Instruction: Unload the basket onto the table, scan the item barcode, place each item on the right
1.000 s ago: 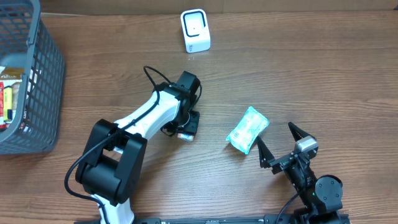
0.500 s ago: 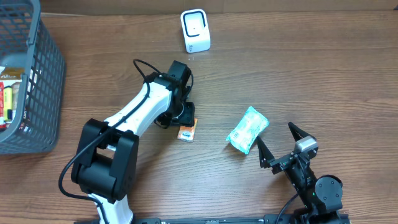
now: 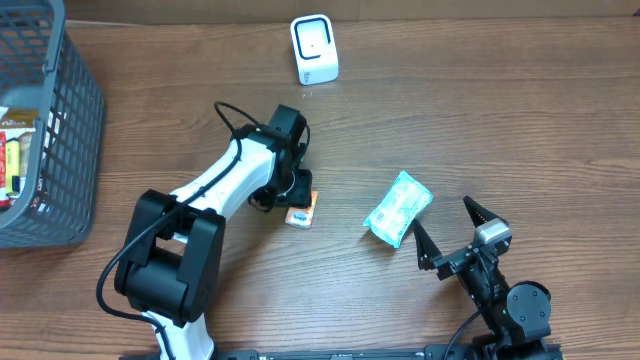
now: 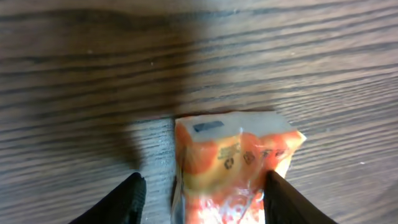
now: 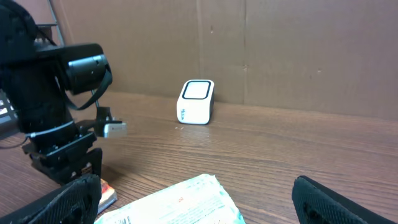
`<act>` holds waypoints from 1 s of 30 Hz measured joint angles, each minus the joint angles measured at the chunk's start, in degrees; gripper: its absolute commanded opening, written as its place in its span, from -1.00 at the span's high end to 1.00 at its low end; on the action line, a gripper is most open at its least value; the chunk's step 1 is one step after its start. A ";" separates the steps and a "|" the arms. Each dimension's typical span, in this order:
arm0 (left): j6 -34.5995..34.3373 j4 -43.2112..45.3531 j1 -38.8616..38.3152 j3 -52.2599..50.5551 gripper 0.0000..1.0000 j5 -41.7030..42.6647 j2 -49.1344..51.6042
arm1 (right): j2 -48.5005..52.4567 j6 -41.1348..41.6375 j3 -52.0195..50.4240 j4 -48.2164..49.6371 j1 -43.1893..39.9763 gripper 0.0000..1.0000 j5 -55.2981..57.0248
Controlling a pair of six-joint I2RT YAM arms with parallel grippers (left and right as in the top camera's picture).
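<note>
The left arm reaches across the wooden worktop (image 3: 520,110) with its end effector (image 3: 298,193) lowered over a small orange packet (image 3: 301,211), which lies flat on the wood near the middle of the overhead view. In the left wrist view the two dark fingers (image 4: 127,198) straddle the packet (image 4: 233,158). The end effector (image 4: 202,180) is released, not clenched: a strip of bare wood shows between the left-hand finger and the wrapper, while the other finger stands right at the packet's opposite edge (whether it touches cannot be told). The wrapper is orange and white with small printed symbols and a dark label near its far end.

The white scanner (image 3: 314,48) stands upright at the far edge of the worktop, well apart from the packet; the right wrist view shows it (image 5: 196,102) in front of a brown cardboard wall.

A teal packet (image 3: 398,208) lies to the right of the orange one, just beyond the right end effector (image 3: 442,215), whose fingers are spread wide and hold nothing. A grey mesh basket (image 3: 62,150) with several items inside sits at the left edge.
</note>
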 measured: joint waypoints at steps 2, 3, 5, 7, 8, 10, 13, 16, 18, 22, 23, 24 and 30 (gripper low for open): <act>-0.02 1.29 -0.02 -1.05 0.10 0.44 0.00 | 0.00 -0.02 0.00 0.02 0.00 -1.00 0.00; -0.02 1.84 -0.17 -1.38 0.10 0.66 0.00 | 0.00 -0.02 0.00 0.00 -0.02 -1.00 0.00; -0.02 2.38 -0.63 -1.57 0.11 1.14 0.00 | 0.00 0.00 0.00 0.02 0.00 -1.00 0.00; -0.02 2.95 -1.53 -1.75 0.11 1.51 -0.02 | 0.00 -0.02 0.00 -0.02 0.00 -1.00 0.02; -0.02 3.10 -1.97 -1.86 0.12 1.51 -0.02 | 0.00 0.00 0.00 0.00 0.00 -1.00 0.00; -0.02 3.34 -3.02 -2.23 0.14 1.49 -0.02 | 0.00 -0.02 0.00 -0.02 0.00 -1.00 0.00; -0.07 3.58 -4.35 -2.32 0.22 1.42 -0.02 | 0.00 -0.02 0.00 0.00 0.00 -1.00 0.00; -0.04 3.61 -4.81 -2.34 0.25 0.96 -0.02 | 0.00 0.00 0.00 0.00 0.00 -1.00 0.00; -0.07 3.56 -4.87 -2.36 0.34 0.76 -0.02 | 0.00 -0.02 0.00 0.00 0.00 -1.00 0.02; -0.17 3.58 -4.87 -2.40 0.45 0.33 -0.02 | 0.00 -0.04 0.00 0.04 0.00 -1.00 0.00; -0.20 3.56 -4.87 -2.40 0.45 0.33 -0.02 | 0.00 -0.02 0.00 0.00 0.00 -1.00 0.00; -0.22 3.56 -4.87 -2.43 0.44 0.33 0.00 | 0.00 0.00 0.00 0.00 0.00 -1.00 0.00; -1.75 2.64 -4.90 -2.43 0.48 -1.27 -0.02 | 0.00 0.00 0.00 0.02 -0.02 -1.00 0.02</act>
